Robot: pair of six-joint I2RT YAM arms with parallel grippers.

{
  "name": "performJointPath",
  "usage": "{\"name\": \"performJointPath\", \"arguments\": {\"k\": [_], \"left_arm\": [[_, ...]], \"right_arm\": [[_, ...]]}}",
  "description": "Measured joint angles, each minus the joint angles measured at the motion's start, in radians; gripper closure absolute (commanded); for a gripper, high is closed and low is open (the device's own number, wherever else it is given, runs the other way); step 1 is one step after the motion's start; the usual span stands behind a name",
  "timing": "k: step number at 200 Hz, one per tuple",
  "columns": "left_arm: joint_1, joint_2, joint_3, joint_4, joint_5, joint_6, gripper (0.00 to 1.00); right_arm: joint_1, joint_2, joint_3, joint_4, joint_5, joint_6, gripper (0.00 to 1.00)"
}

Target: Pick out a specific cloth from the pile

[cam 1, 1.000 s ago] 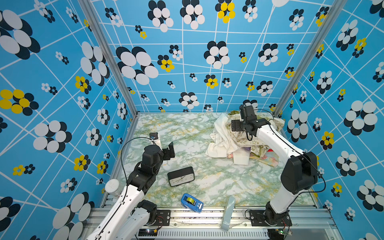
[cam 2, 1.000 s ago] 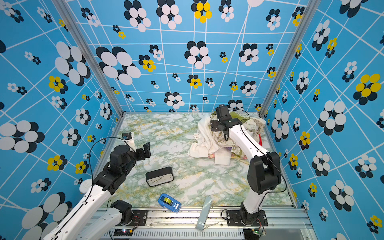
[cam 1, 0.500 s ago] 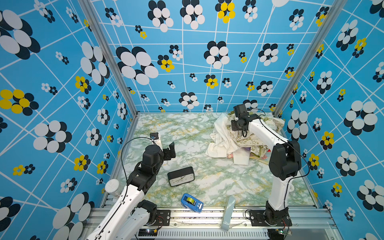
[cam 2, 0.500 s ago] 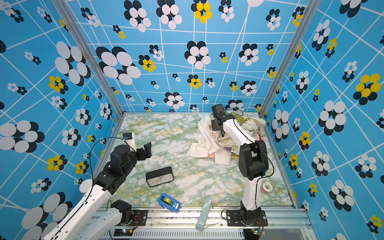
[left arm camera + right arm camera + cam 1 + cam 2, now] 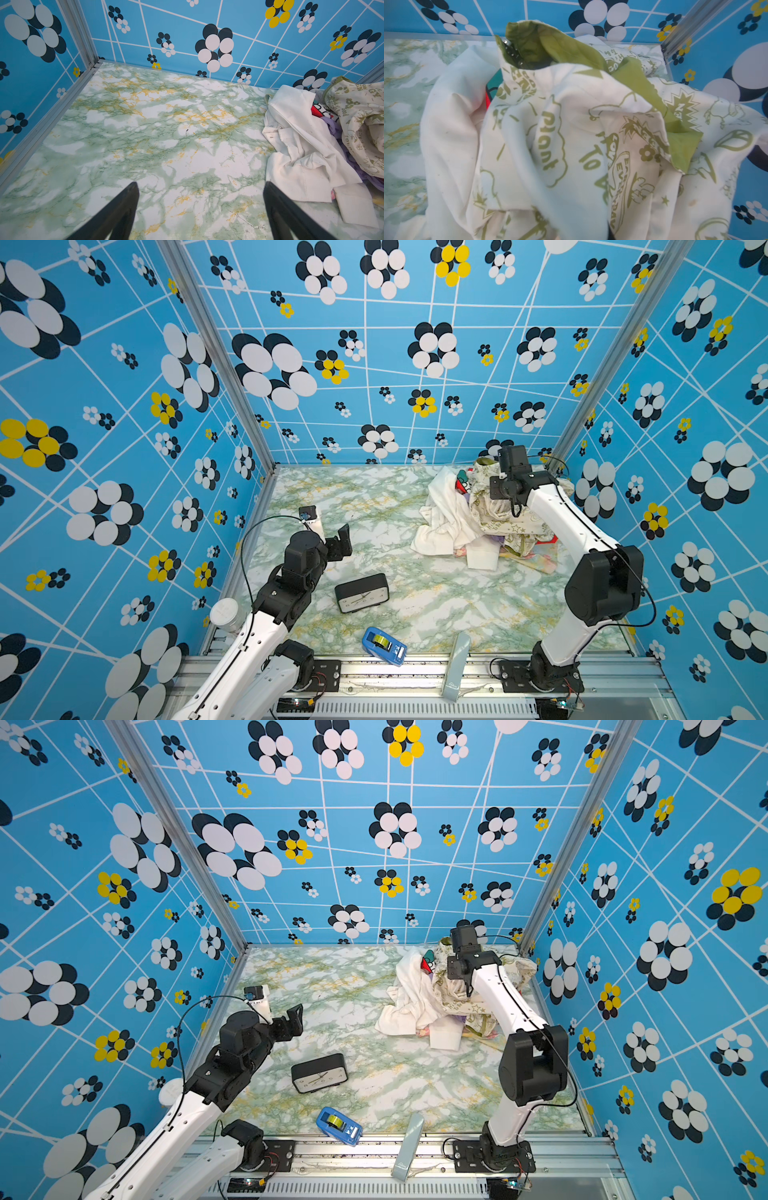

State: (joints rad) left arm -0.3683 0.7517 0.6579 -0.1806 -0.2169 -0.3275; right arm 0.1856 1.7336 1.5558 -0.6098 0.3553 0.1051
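Although the right gripper [image 5: 496, 491] is above the pile [image 5: 509, 526] with cloth drawn up under it, the picking-out itself looks barely started. Its jaws are pressed together but hidden among folds in every view. From its wrist camera the cream cloth with olive-green print [image 5: 571, 135] rises in a peak right before the lens, olive lining showing. I judge that this printed piece is what it pinches, not the wanted one.

The white cloth [image 5: 446, 514], the plain unprinted sheet the task seems to ask for, lies crumpled on the pile's 9 o'clock flank. Its lower edge spills onto the marbled table [image 5: 374, 506], and its 3 o'clock side is tucked against, and partly under, the printed cloth. A red piece [image 5: 318, 109] and a lilac piece [image 5: 332, 126] show in the gap between the two. The whole pile sits toward 1 o'clock of the table, close to the far right corner.

The left gripper [image 5: 200, 184] hangs with its fingers spread wide over bare table at about 9 o'clock, well apart from the pile and holding nothing. The black alarm clock [image 5: 361, 593] lies near 7 o'clock, well apart from the cloths.

Done, by my reading: at most a hold on the cloth that overlaps the target. Left to do: get the printed cloth off the white sheet, take hold of the sheet itself, and draw it out onto bare table, apart from the rest. The sheet's 9 o'clock flank is exposed and looks the easier place to seize it.
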Motion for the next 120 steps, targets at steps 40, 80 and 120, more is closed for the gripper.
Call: {"name": "performJointPath", "arguments": {"k": [40, 80, 120], "left_arm": [[-0.001, -0.009, 0.0, 0.0, 0.0, -0.003, 0.06], [-0.008, -0.009, 0.0, -0.001, 0.0, -0.004, 0.06], [-0.014, -0.009, 0.0, -0.004, 0.0, -0.006, 0.06]], "right_arm": [[-0.016, 0.051, -0.056, 0.018, 0.006, -0.001, 1.0], [-0.017, 0.217, -0.039, 0.014, -0.01, 0.003, 0.73], [-0.025, 0.21, -0.029, -0.002, -0.018, 0.012, 0.44]]}}
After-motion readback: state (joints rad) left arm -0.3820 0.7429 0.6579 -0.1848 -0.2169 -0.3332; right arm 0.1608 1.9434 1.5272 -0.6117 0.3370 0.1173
